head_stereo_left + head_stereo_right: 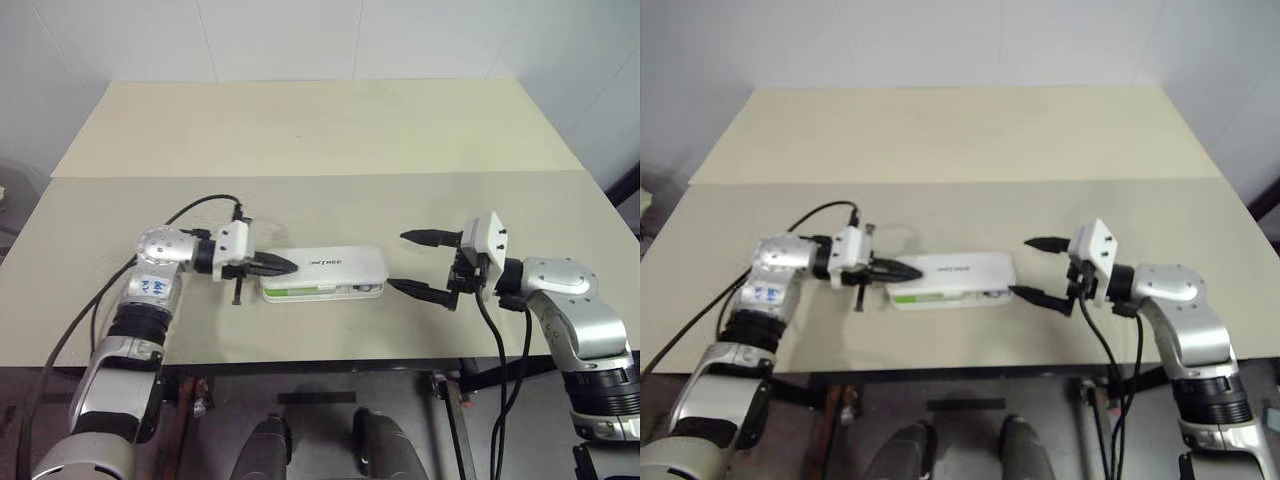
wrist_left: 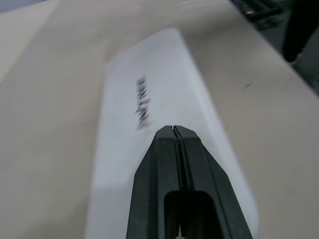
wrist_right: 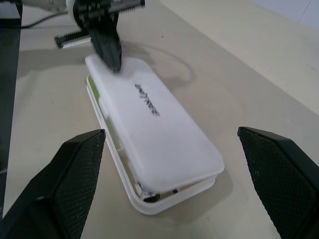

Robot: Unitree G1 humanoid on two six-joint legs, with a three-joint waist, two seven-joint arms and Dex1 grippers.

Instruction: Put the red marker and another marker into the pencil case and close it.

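White case lid down but gapped, green marker peeking out; left pincer clamped empty, tip on lid to press; right pincer wide, empty.

White pencil case with dark lettering on its lid and a light-green marker in the gap, black gripper fingers, beige table.

Soft, even light falls from above on my tabletop, bright with no glare. Shadows are faint, pooling just under the pencil case. From my left wrist the case's lettering smears with blur, while my left tool stays sharp up close.
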